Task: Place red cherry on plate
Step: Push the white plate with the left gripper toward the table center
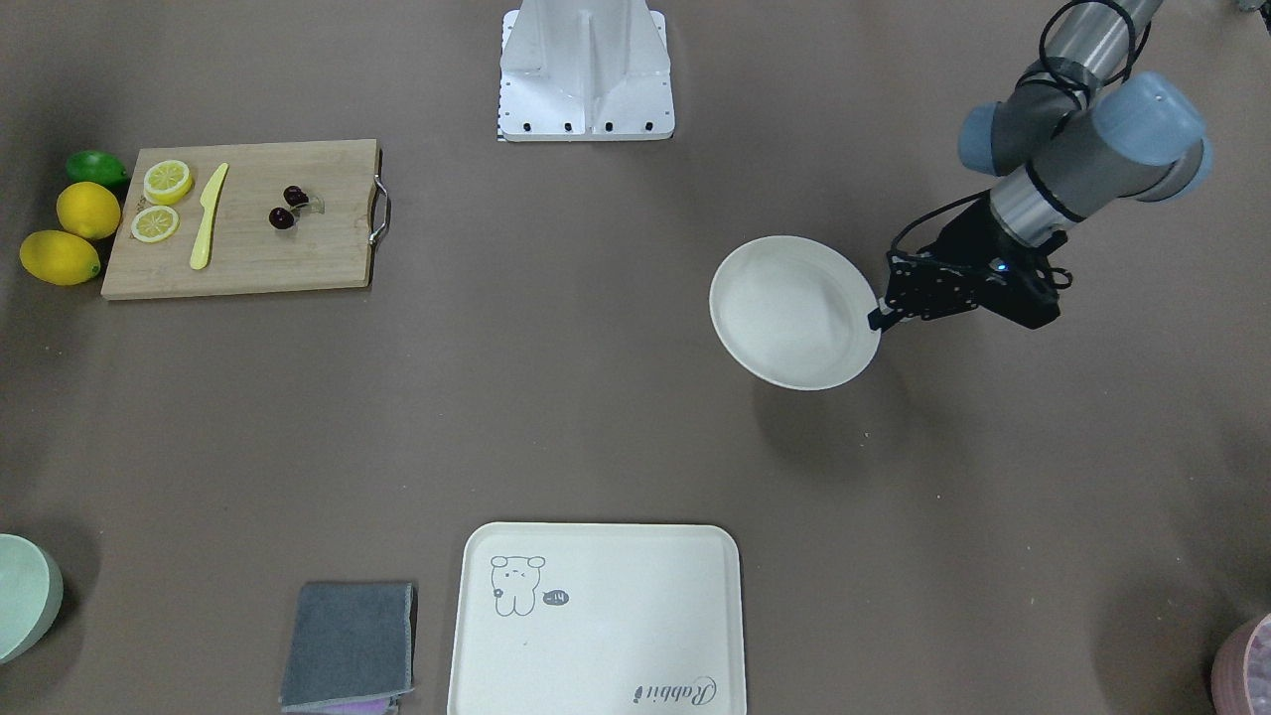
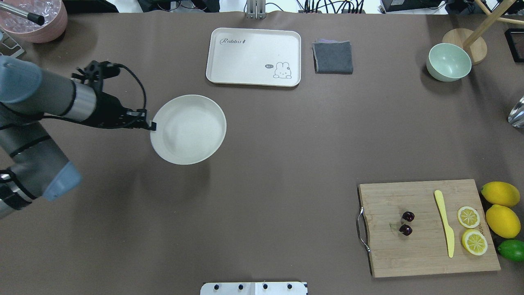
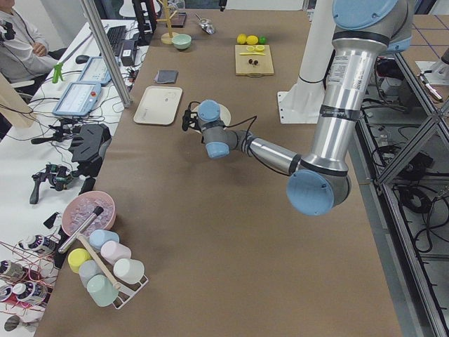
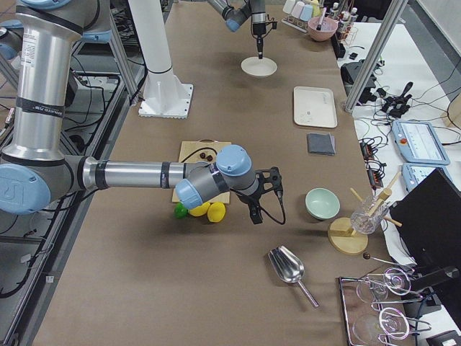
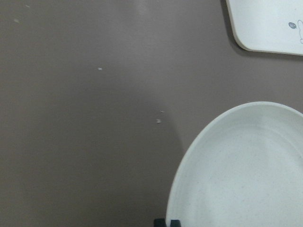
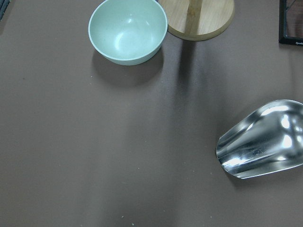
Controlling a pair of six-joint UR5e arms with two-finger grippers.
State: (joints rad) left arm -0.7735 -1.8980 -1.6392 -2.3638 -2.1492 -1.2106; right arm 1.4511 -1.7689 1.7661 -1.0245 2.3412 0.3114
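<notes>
The red cherry pair lies on a wooden cutting board at the robot's near right, also seen in the front view as the cherry. The cream-white plate is far off on the left half of the table. My left gripper is shut on the plate's rim, and the shadow under the plate suggests it is held a little off the table. My right gripper shows only in the exterior right view, hovering beyond the lemons near the mint bowl; it is open.
On the board lie a yellow knife and two lemon slices; lemons and a lime sit beside it. A rabbit tray, grey cloth, mint bowl and metal scoop stand further out.
</notes>
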